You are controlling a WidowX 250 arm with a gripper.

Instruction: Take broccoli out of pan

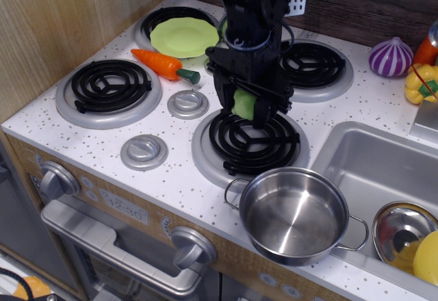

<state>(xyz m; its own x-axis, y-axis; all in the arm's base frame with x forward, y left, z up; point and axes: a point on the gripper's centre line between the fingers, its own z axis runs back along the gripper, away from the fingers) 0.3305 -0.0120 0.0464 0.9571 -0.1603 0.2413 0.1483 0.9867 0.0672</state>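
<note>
My black gripper is shut on the light-green broccoli and holds it just above the back edge of the front-right burner. Only the middle of the broccoli shows between the fingers. The pan, a shiny steel pot with two wire loop handles, stands empty at the counter's front edge, in front and to the right of the gripper.
A lime-green plate lies on the back-left burner, an orange carrot beside it. A sink at the right holds a steel bowl with a yellow item. A purple onion sits at the back right.
</note>
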